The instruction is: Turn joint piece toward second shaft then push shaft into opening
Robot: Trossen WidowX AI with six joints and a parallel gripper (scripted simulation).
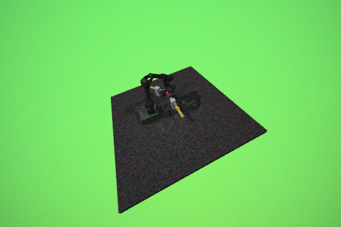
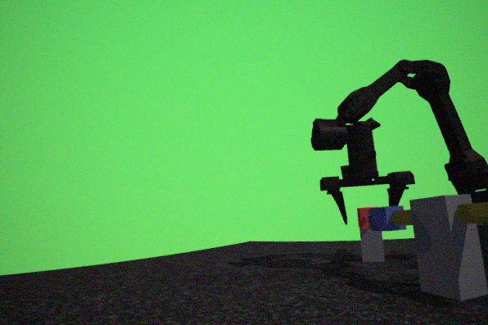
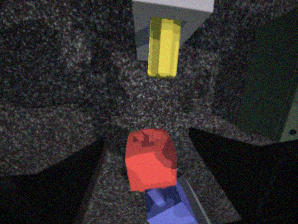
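My jaws are spread nearly as wide as they go, with nothing held between them. From the exterior view my fingers (image 2: 340, 205) reach down about the red piece (image 1: 169, 94) (image 2: 363, 218) (image 3: 151, 160), and in the wrist view one shows to each side of it. I cannot tell whether either touches.

The red piece sits above the tabletop (image 1: 171, 156) (image 2: 164, 286), hinged to the blue piece (image 1: 164, 90) (image 2: 382, 218) (image 3: 172, 210) on the end of the fixed shaft (image 1: 153, 87) (image 2: 403, 217). From the top, the fixed block (image 1: 157, 91) (image 2: 434, 241) stands to the far left, and the second block (image 1: 173, 101) (image 2: 372, 246) (image 3: 175, 6) to the near right. The second shaft (image 1: 178, 111) (image 3: 165, 47) runs through that one, its end well short of the red piece.

So the step I judge in hand is taking hold of the joint, ahead of the turn. Next I should settle evenly astride the red piece, low enough for a firm bite, then close on it without nudging it round. After that comes a gentle swing on the hinges until its opening faces straight along the second shaft. I cannot read the opening well enough to say how much turn it needs. A crooked grip could load the hinges or slip; the push must wait until I have let go.
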